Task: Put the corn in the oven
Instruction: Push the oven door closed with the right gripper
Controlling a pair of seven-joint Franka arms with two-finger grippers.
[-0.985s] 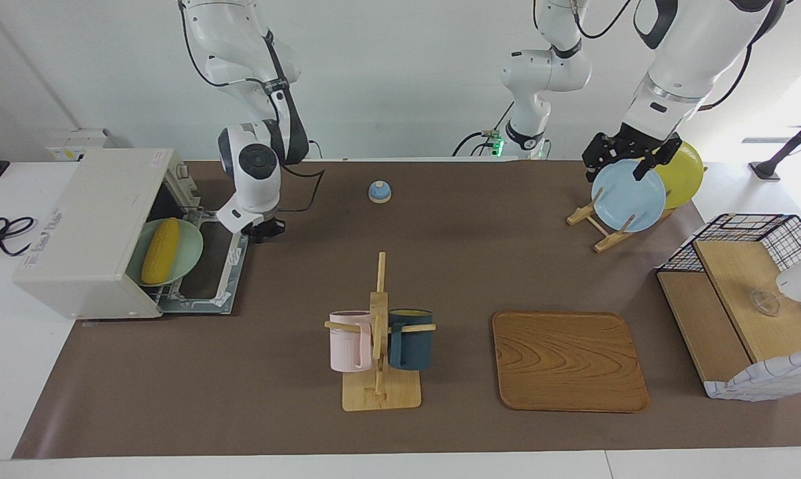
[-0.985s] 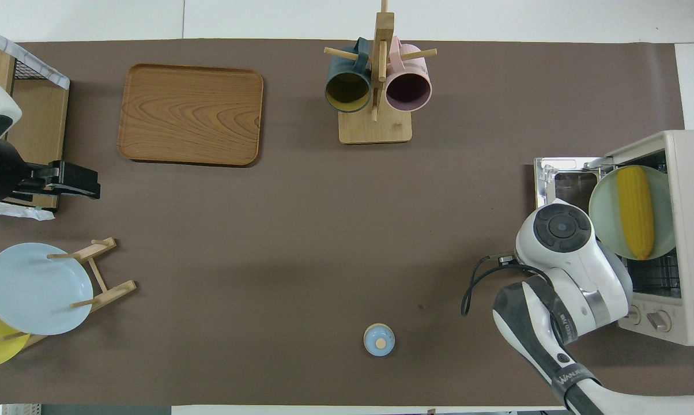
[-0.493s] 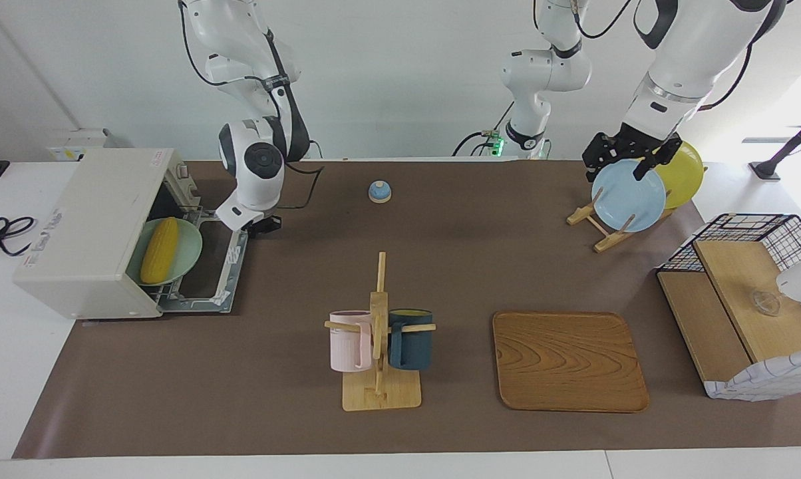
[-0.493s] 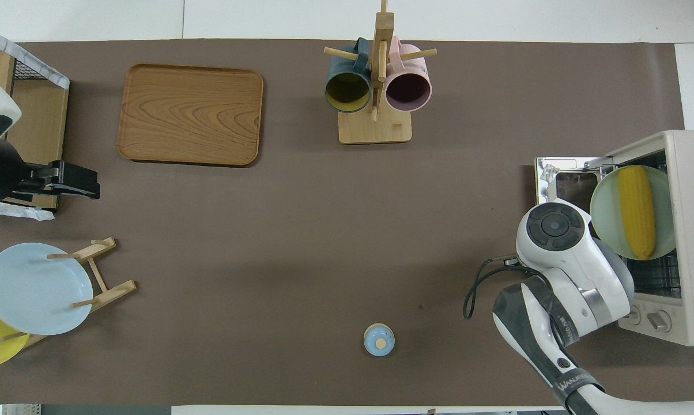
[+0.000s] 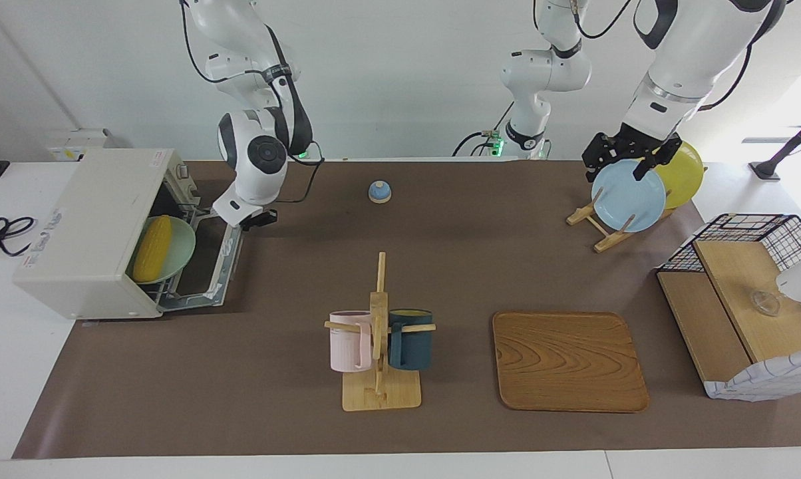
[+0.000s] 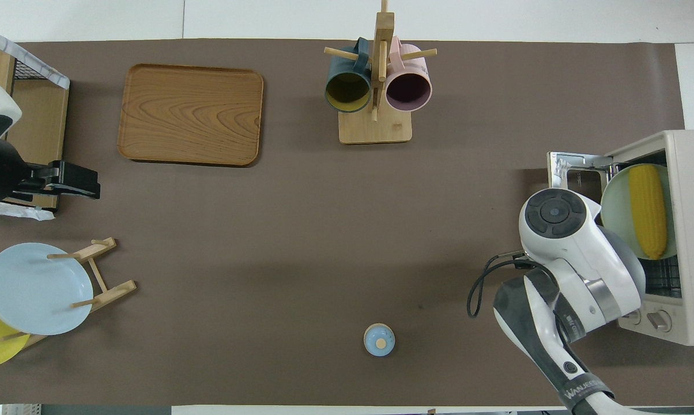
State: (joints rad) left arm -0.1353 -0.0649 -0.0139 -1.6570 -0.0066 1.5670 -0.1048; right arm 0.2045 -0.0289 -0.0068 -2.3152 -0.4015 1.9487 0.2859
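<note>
Already the corn (image 5: 152,249) lies on a pale green plate (image 5: 179,247) on the oven (image 5: 88,229) rack, door partly raised; right tool (image 5: 257,219), fingertips together, lifts its handle edge; left tool (image 5: 630,156) waits spread over the blue plate (image 5: 628,196); closing remains

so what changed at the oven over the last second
The right gripper, shut, rose at the oven door's edge, swinging the door partway up. The corn on its plate slid deeper inside. The left gripper, open, waits over the blue plate, unchanged.
</note>
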